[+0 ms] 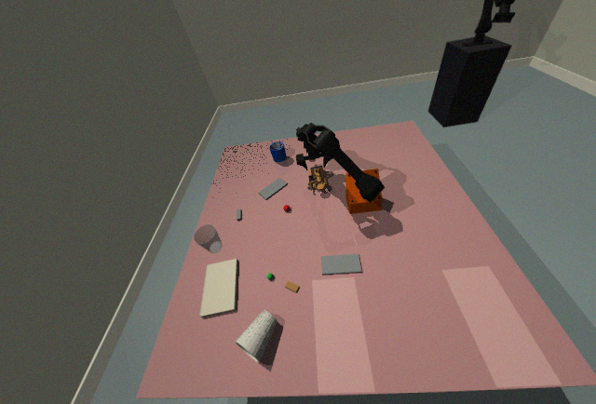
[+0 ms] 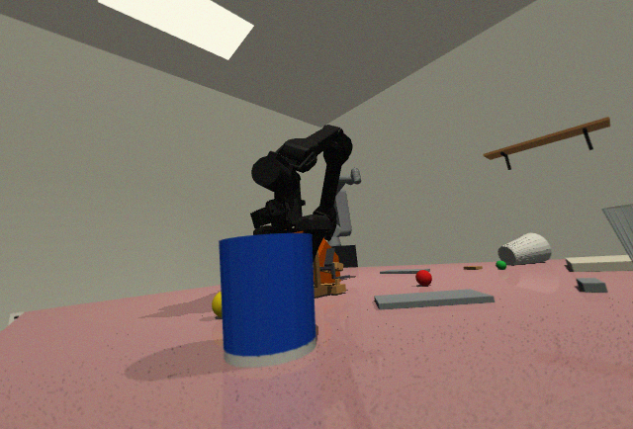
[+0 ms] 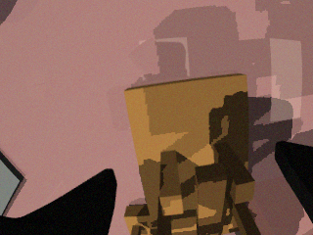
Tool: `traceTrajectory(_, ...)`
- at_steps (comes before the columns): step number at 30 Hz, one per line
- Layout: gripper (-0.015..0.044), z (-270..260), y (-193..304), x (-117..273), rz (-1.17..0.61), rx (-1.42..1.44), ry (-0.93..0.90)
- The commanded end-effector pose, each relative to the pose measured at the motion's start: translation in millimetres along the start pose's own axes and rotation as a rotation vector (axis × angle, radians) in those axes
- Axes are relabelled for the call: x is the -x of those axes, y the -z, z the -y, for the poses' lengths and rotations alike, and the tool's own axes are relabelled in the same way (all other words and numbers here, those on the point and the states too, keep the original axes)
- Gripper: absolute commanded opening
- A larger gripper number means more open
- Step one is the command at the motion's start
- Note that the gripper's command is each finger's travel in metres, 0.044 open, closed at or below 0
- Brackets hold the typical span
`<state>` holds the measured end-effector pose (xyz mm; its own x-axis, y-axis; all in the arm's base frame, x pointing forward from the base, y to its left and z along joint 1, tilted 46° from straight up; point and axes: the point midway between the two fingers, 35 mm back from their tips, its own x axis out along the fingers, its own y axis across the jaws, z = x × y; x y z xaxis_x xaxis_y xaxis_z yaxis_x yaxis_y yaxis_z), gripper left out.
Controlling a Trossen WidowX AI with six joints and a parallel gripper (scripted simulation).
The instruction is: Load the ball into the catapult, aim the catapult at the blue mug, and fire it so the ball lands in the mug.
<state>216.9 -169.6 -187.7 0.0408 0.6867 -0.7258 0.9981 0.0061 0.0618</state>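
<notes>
The wooden catapult (image 1: 320, 179) (image 2: 334, 289) (image 3: 196, 108) stands on the table in front of the orange block. My gripper (image 1: 314, 164) (image 3: 199, 164) is open and empty above the catapult, with one finger to each side of it in the wrist view. The blue mug (image 1: 277, 152) (image 2: 268, 292) stands upright beyond the catapult. A yellow ball (image 2: 218, 304) is partly hidden behind the mug. A red ball (image 1: 287, 208) (image 2: 423, 278) and a green ball (image 1: 270, 276) (image 2: 500, 264) lie on the table. No ball shows in the catapult, though its lower part is cut off in the wrist view.
The orange block (image 1: 364, 205) is under the arm's base. Grey plates (image 1: 273, 188) (image 1: 341, 264), a small grey block (image 1: 238, 214), a clear cup (image 1: 207, 235), a cream slab (image 1: 220, 288), a small wooden piece (image 1: 291, 286) and a tipped white cup (image 1: 259, 335) are on the table.
</notes>
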Motion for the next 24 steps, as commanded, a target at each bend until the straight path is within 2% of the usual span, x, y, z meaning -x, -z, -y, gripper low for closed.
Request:
traceTrajectory(1,0.0440,1,3,-10,-0.009,-0.005,0.002)
traceTrajectory(13,0.0440,2,4,-22,-0.010,-0.005,0.002)
traceTrajectory(24,0.0151,1,2,-19,-0.004,0.000,0.002)
